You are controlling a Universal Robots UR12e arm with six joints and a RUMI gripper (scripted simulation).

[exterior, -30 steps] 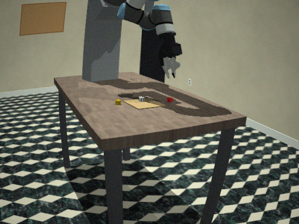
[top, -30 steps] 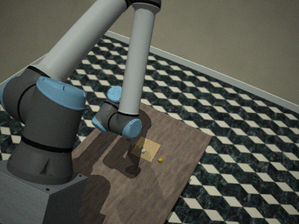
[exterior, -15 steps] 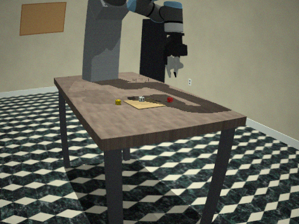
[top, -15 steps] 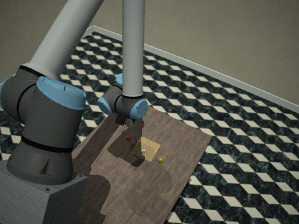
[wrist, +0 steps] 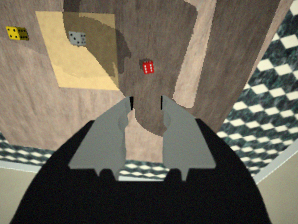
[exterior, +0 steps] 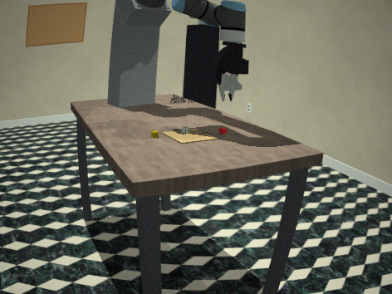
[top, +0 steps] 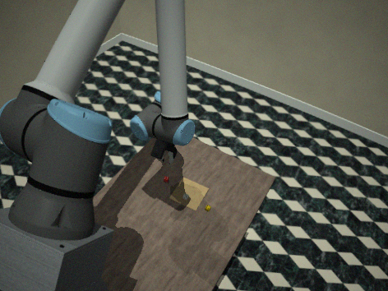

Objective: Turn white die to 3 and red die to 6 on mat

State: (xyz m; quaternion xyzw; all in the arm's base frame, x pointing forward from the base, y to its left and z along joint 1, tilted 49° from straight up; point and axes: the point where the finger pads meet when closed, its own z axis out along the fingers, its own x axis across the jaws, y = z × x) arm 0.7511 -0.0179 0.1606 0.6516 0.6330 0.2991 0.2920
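Hanging well above the desk (exterior: 216, 166), the pincer (exterior: 229, 95) points downward with its jaws set narrowly apart and nothing between them; in the wrist view a strip of desk and floor shows through the gap between the two grey fingers. The pincer (wrist: 146, 102) holds no die. The red die (wrist: 147, 67) lies flat on the bare wood, off the mat, just beyond the mat's right edge in the wrist view, and its upper face appears to show six white pips. The white die (wrist: 76, 38) rests flat on the tan mat (wrist: 60, 55), inside the shaded part of it, with dark pips too small to count. The yellow die (wrist: 17, 33) sits on the wood to the left of the mat, close to its edge without touching it. In the exterior view the three dice run left to right as yellow die (exterior: 154, 134), white die (exterior: 185, 130) and red die (exterior: 222, 130). The arm's shadow crosses the desk near the red die.
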